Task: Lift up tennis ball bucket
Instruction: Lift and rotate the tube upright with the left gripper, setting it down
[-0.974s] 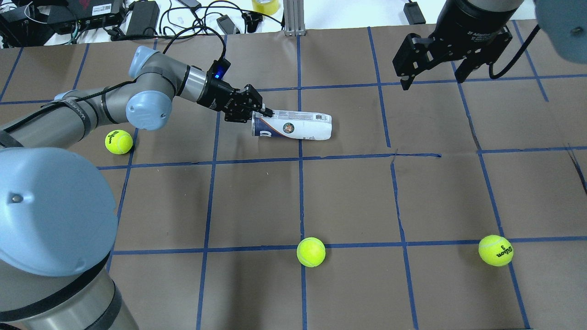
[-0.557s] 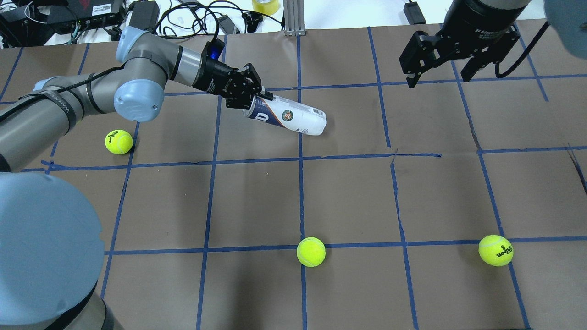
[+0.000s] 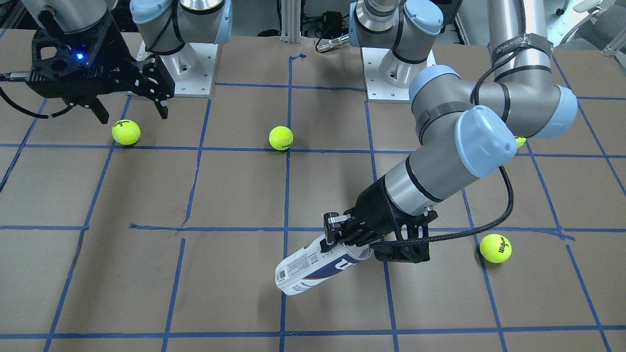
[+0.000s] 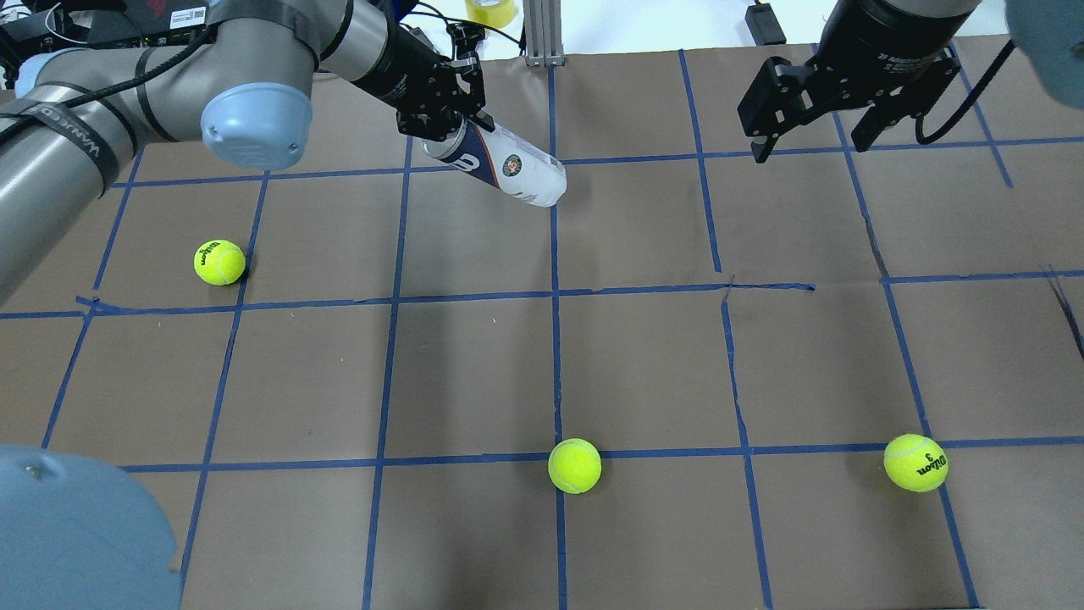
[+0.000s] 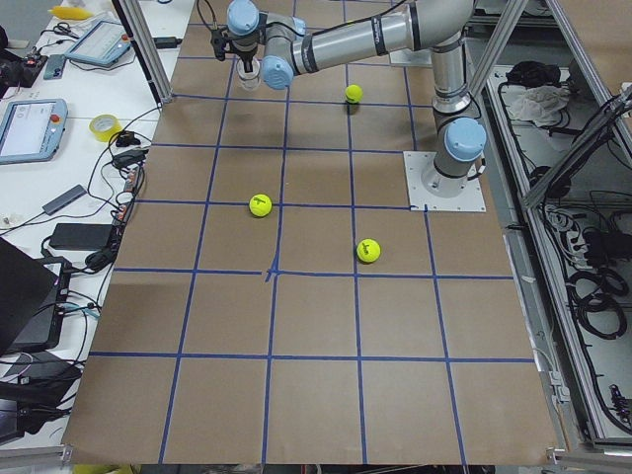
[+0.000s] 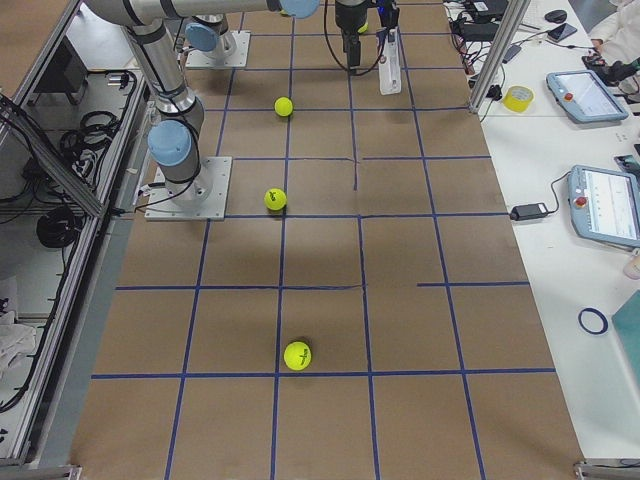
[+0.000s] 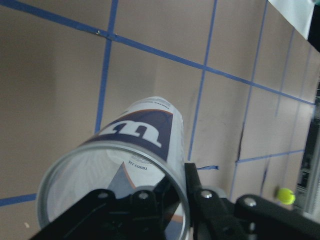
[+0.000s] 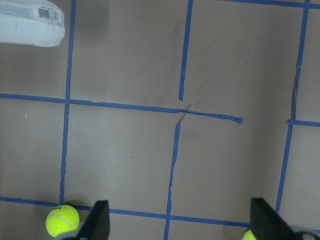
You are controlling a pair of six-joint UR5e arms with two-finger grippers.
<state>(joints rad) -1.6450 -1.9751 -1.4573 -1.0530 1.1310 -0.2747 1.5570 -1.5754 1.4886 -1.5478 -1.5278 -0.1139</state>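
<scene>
The tennis ball bucket, a slim can with a white and navy label, hangs tilted above the table, open end up. My left gripper is shut on its open rim. The front view shows the gripper and the bucket, closed end lowest. In the left wrist view the rim sits between the fingers. My right gripper is open and empty, high at the far right, also seen in the front view. The bucket's closed end shows in the right wrist view.
Four yellow-green tennis balls lie on the brown, blue-taped table: one at the left, one at the left front, one near the middle front, one at the right front. Cables and electronics lie beyond the far edge.
My left gripper has risen and moved toward the far edge with the bucket. The bucket has gone from lying on the table to hanging tilted in the air. The right gripper barely moved.
</scene>
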